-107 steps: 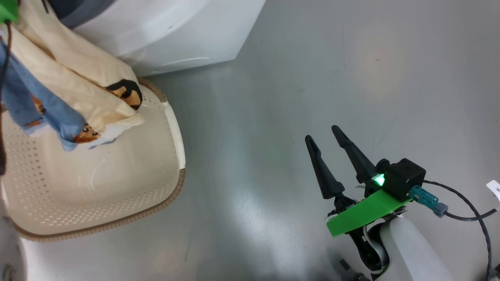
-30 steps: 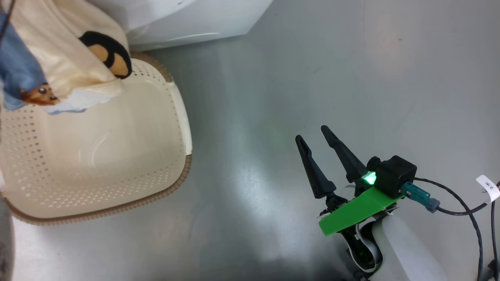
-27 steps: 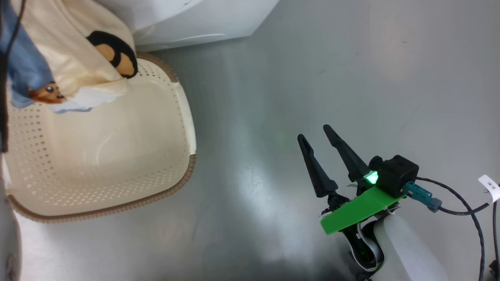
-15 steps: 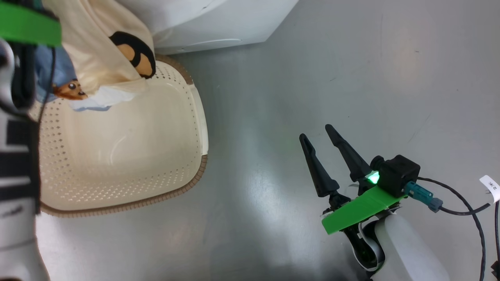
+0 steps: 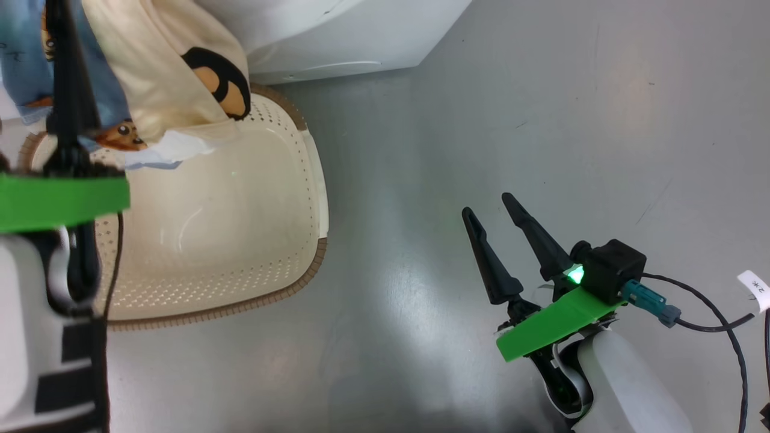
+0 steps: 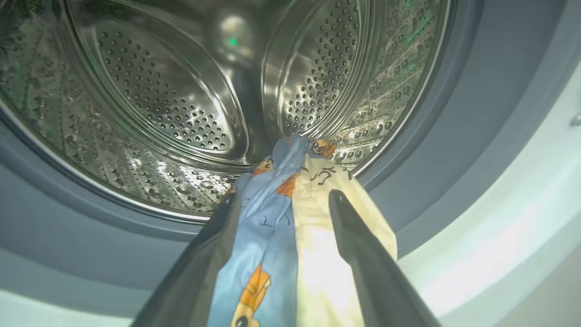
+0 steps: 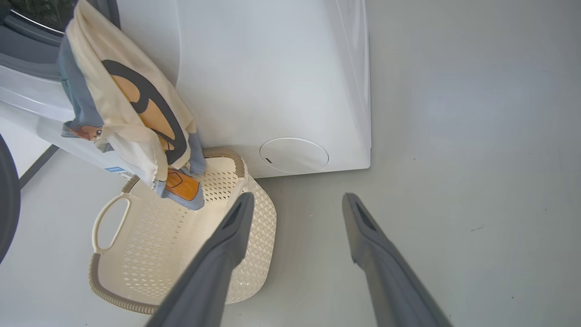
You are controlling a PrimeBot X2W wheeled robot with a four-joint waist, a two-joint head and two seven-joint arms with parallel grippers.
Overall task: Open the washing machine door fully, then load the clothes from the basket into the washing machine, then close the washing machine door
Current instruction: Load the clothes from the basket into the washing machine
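Observation:
The clothes, light blue and cream with orange cartoon prints, hang over the lip of the washing machine's steel drum and grey-blue seal. They trail down the white front above the basket. My left gripper is open, fingers spread on either side of the draped cloth. One of its fingers shows against the clothes. The cream basket holds nothing else. My right gripper hovers open over the floor. A dark rounded edge at the left looks like the washing machine door, swung open.
Bare grey floor stretches right of the washing machine and around my right gripper. A black cable trails from the right wrist. The basket stands tight against the machine's lower front, near its round service flap.
The head camera has shifted, sliding the scene right. My left arm with its green tag has come down into the view's left side. The clothes still hang from the machine; the right gripper holds still.

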